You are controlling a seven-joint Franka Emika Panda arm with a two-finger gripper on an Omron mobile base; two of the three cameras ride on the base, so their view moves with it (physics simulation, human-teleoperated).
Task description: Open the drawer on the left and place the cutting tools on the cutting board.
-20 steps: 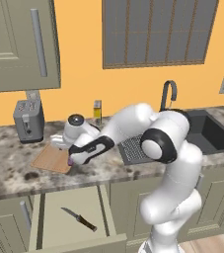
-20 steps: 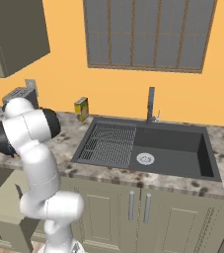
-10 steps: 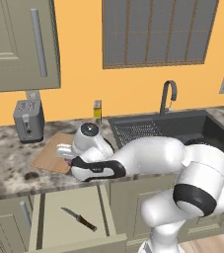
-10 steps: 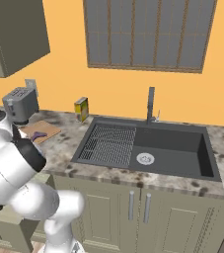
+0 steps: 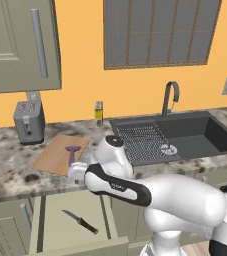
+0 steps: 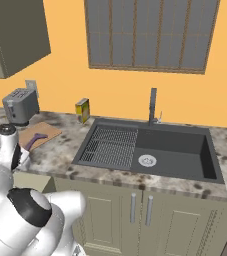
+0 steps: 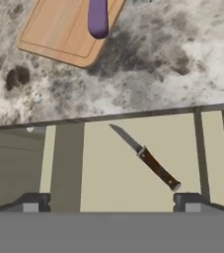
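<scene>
While the drawer is standing pulled out below the speckled granite counter, the knife is lying flat on its pale floor, silver blade pointing away from the dark brown handle, touching neither wall. In the hand view the knife is lying diagonally across the drawer floor, just beyond the gripper, whose two fingertips are standing wide apart with nothing between them. On the counter the wooden cutting board is carrying the purple peeler, which is lying wholly on the board. A grey toaster is standing behind the board against the orange wall, and the dark sink with its ridged draining rack is sitting well to the right.
</scene>
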